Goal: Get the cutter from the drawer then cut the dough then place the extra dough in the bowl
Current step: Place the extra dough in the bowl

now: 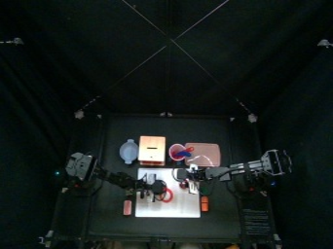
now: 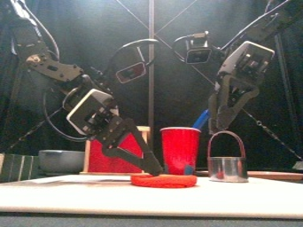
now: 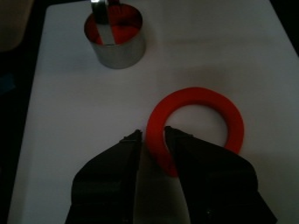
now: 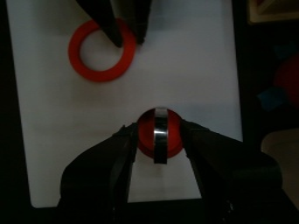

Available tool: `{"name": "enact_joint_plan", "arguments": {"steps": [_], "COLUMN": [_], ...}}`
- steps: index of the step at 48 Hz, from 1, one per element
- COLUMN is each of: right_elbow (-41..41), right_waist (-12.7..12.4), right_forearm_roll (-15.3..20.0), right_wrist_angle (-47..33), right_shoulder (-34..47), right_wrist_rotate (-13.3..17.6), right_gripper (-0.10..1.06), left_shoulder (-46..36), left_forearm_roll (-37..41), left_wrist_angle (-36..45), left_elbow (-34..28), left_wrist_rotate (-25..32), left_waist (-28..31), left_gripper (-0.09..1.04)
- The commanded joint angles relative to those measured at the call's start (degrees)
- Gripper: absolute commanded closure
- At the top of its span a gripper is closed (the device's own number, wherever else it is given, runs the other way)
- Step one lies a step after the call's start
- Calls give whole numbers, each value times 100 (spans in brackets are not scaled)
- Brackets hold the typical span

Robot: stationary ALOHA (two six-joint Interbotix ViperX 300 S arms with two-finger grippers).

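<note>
A red dough ring point(image 3: 205, 118) lies flat on the white cutting board point(image 3: 70, 114). My left gripper point(image 3: 155, 140) reaches down to it and is open astride the ring's near edge; the front view shows its jaws touching the ring point(image 2: 164, 180). The round metal cutter point(image 2: 226, 168) stands upright on the board to the ring's right, with a red dough disc inside point(image 3: 114, 33). My right gripper point(image 4: 158, 131) hangs just above the cutter point(image 4: 158, 137), jaws open on either side of the wire handle.
Behind the board stand the wooden box point(image 1: 152, 149), the blue-grey bowl point(image 1: 128, 151) to its left, and the pink tray point(image 1: 208, 156) with the red cup point(image 2: 180, 149) holding a blue knife.
</note>
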Motion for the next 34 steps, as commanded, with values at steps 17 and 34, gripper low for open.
{"name": "enact_joint_plan", "arguments": {"steps": [17, 34], "right_elbow": [-97, -114], "right_waist": [105, 132], "right_forearm_roll": [0, -26], "right_wrist_angle": [-26, -18], "right_shoulder": [-141, -167], "right_wrist_rotate": [-18, 0], "right_gripper": [17, 17], "left_shoulder": [62, -9], "left_forearm_roll": [-26, -26], "left_wrist_angle": [817, 773], "left_elbow": [-290, -255], "left_wrist_rotate": [-26, -26], "left_waist": [167, 167], "left_gripper": [29, 35]}}
